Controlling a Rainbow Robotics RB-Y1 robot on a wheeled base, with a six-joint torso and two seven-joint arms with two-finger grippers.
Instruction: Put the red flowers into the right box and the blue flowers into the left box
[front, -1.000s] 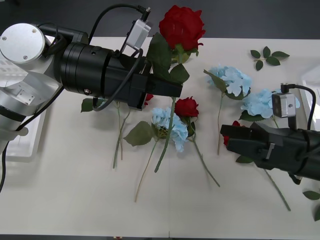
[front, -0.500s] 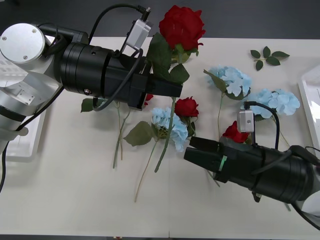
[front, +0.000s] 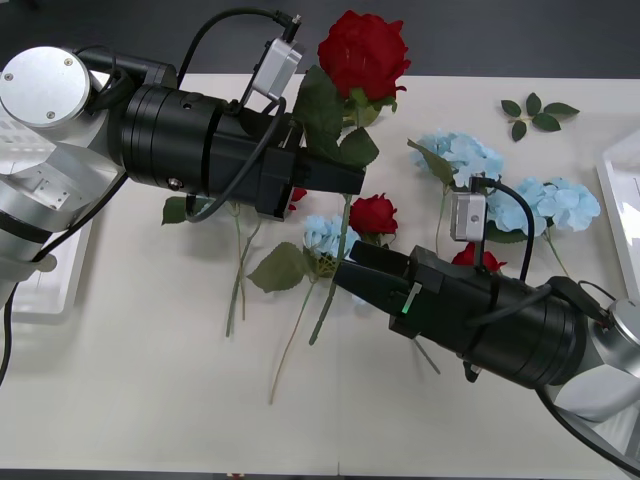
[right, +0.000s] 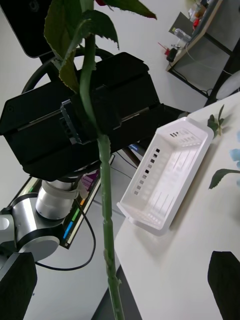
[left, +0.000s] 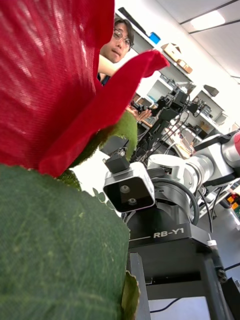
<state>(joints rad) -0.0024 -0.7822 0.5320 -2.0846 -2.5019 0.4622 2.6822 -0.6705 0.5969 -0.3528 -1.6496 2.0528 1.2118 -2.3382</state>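
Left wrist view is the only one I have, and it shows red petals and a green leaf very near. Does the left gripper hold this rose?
Observer: Yes. The left gripper is shut on the stem of the red rose, lifted over the table.
Operator: Where is the right gripper?
Observer: The right gripper is at the lower stem, open, with the stem between its fingers and not touching them.
Operator: Do other flowers lie on the table?
Observer: Yes, several blue flowers and more red roses.
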